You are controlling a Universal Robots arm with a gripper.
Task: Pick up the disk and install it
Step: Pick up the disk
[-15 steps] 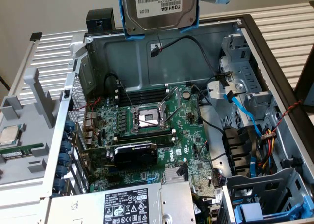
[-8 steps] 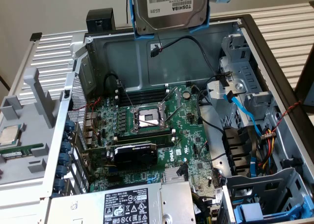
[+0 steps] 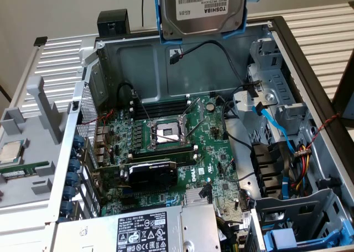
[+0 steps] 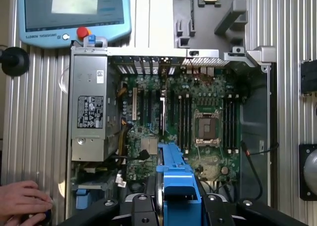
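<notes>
The disk point(image 3: 202, 9), silver with a white Toshiba label and a blue plastic carrier point(image 3: 166, 28) around it, hangs in the air above the far wall of the open computer case point(image 3: 138, 64). In the wrist view I look straight down on the case. There the disk's blue carrier point(image 4: 176, 186) stands edge-on between my black fingers point(image 4: 140, 202). My gripper point(image 4: 176, 203) is shut on the disk, above the motherboard point(image 4: 198, 117) beside the CPU socket point(image 4: 205, 127).
Metal drive bays with blue and black cables point(image 3: 271, 103) fill the case at the exterior view's right. A grey power supply point(image 3: 155, 230) sits at its near end. A CPU chip point(image 3: 11, 152) lies outside the case. A teach pendant point(image 4: 74, 13) and a person's hand point(image 4: 22, 201) rest on the table.
</notes>
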